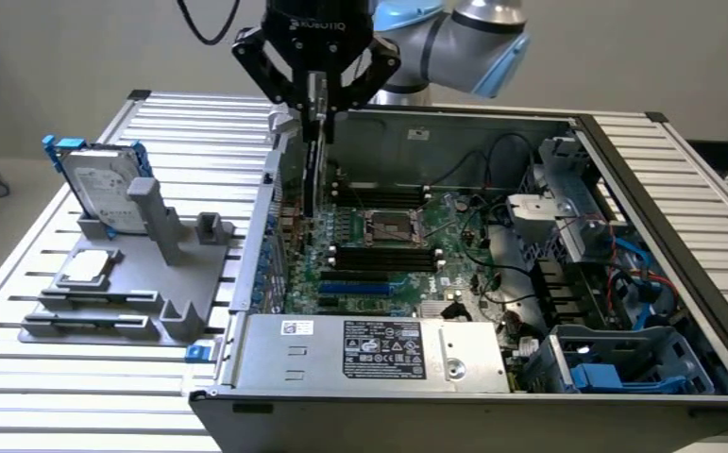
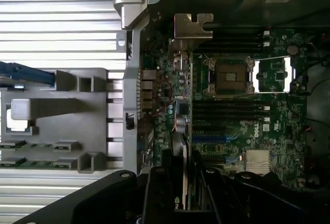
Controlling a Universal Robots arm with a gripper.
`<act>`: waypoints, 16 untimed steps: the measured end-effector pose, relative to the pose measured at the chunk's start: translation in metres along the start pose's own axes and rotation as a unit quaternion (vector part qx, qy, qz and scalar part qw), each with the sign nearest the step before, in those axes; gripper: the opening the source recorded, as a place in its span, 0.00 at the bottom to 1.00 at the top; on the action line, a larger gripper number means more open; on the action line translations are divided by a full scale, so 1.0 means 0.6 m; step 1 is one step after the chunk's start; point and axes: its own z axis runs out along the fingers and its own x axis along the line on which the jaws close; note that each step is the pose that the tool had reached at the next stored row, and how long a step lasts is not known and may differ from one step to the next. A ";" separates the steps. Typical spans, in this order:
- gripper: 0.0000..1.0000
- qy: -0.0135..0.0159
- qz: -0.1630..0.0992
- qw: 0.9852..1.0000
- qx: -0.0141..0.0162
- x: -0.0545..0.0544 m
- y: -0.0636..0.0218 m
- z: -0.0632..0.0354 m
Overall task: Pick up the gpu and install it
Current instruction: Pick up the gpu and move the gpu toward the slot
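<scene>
Gripper (image 1: pixel 319 102) is pinching the gpu (image 1: pixel 314 165) by its upper edge. The card hangs upright and edge-on over the open case (image 1: pixel 672 160), above the motherboard's (image 1: pixel 396 236) side toward the exterior view's left. Probably held vertical so the lower edge faces the board. Can't tell if it touches yet.
</scene>
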 end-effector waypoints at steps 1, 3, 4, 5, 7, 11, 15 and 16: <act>0.27 0.000 0.000 1.000 0.000 -0.008 0.001 0.003; 0.27 0.000 0.000 1.000 0.001 -0.023 0.003 0.009; 0.27 0.000 0.000 1.000 0.001 -0.031 0.004 0.012; 0.27 0.000 0.000 1.000 0.001 -0.038 0.005 0.015; 0.27 0.000 0.000 1.000 0.001 -0.053 0.006 0.020; 0.27 0.000 0.000 1.000 0.002 -0.084 0.011 0.032; 0.27 0.000 0.000 1.000 0.003 -0.115 0.015 0.044; 0.27 0.000 0.000 1.000 0.003 -0.121 0.015 0.046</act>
